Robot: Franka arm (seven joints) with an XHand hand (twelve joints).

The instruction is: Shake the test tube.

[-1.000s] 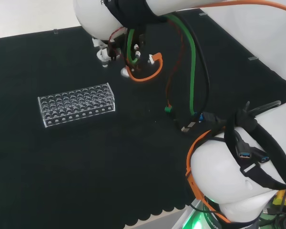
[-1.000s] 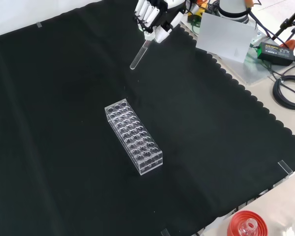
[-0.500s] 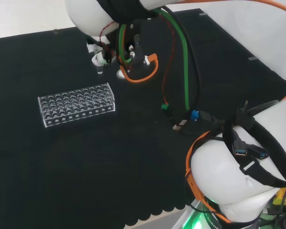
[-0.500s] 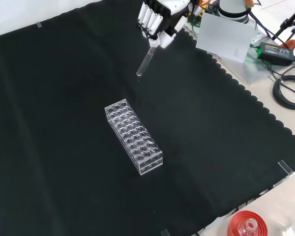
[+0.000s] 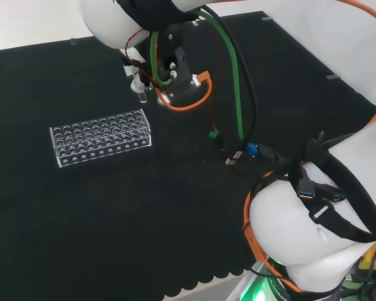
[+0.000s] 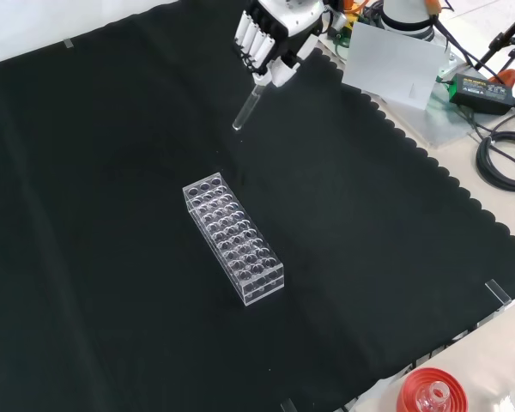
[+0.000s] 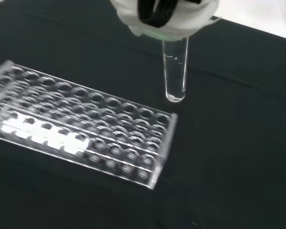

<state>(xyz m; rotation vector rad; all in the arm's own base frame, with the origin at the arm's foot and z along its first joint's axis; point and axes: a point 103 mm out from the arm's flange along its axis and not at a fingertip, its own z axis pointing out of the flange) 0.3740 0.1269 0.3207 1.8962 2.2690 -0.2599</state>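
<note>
A clear glass test tube (image 6: 245, 109) hangs tilted in the air above the black cloth, its rounded end down, beyond the far end of the rack in the front view. The black and white hand (image 6: 264, 39) has its fingers curled round the tube's upper end. In the wrist view the test tube (image 7: 175, 71) points down from the hand (image 7: 164, 16), just past the corner of the clear plastic rack (image 7: 81, 131). The head view shows the hand (image 5: 138, 80) up and right of the rack (image 5: 101, 137).
The clear rack (image 6: 233, 238) with several empty holes stands mid-cloth. Off the cloth at the front view's right lie a white sheet (image 6: 395, 60), a black power block (image 6: 479, 87) and cables. A red ribbed stand (image 6: 431, 392) sits at the bottom edge.
The hand swung the tube down and toward the rack half a second ago, and now holds it at about the same height. The tube's tilt has changed between frames. The rack stays put.
</note>
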